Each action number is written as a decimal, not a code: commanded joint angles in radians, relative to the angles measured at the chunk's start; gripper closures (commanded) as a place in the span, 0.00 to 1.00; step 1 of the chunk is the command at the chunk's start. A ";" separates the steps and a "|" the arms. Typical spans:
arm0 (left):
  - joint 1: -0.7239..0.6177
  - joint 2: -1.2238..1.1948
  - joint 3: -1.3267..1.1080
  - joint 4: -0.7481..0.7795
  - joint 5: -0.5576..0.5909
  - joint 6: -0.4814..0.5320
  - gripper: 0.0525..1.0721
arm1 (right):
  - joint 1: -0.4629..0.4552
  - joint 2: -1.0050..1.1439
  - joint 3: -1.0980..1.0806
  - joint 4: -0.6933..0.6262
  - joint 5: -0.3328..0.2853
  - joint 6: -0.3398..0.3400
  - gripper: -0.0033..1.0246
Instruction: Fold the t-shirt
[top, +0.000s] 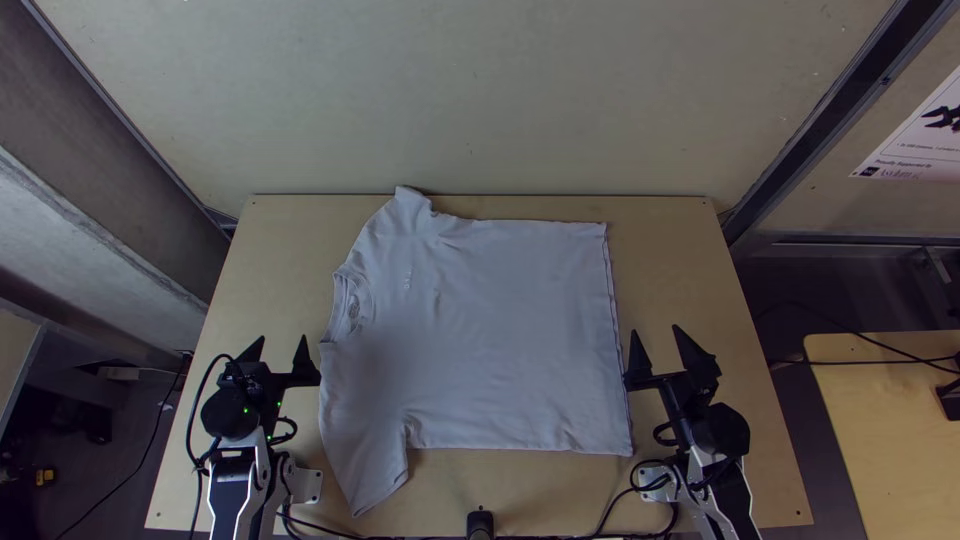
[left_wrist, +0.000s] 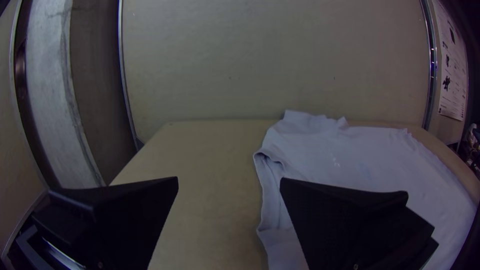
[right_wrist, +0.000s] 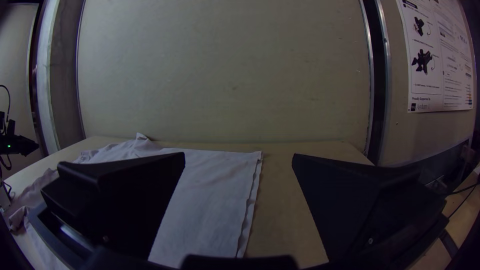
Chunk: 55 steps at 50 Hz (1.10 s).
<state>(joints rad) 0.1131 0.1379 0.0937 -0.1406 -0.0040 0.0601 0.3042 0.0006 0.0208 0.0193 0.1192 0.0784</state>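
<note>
A pale t-shirt (top: 500, 330) lies spread flat on the table in the top view, its collar toward the left and its hem toward the right. One sleeve points to the table's far edge, the other to the near edge. My left gripper (top: 280, 350) stands open left of the collar, and my right gripper (top: 659, 345) stands open by the hem. In the left wrist view, the left gripper (left_wrist: 229, 182) has the shirt (left_wrist: 350, 155) partly behind one finger. In the right wrist view, the right gripper (right_wrist: 239, 157) holds nothing, and the shirt (right_wrist: 215, 200) runs behind one finger.
Bare wood of the table (top: 270, 250) borders the shirt at the left and right. A wall rises behind the far edge. Black cables (top: 600, 520) run along the near edge, by a dark post (top: 480, 522). A second table (top: 890, 430) stands off to the right.
</note>
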 joint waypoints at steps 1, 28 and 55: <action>0.000 -0.075 -0.026 -0.034 -0.011 -0.014 0.04 | -0.014 -0.004 0.042 0.002 0.019 0.011 0.04; -0.013 0.430 0.457 0.073 -0.010 0.015 0.04 | -0.039 0.501 0.558 0.059 0.017 -0.012 0.04; -0.158 1.172 1.275 -0.218 -0.011 -0.078 0.05 | -0.080 1.050 1.007 0.004 0.014 0.031 0.04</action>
<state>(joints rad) -0.0299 1.1946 1.2156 -0.3016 -0.0124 0.0364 0.2279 0.9798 0.9577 0.0509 0.1242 0.0788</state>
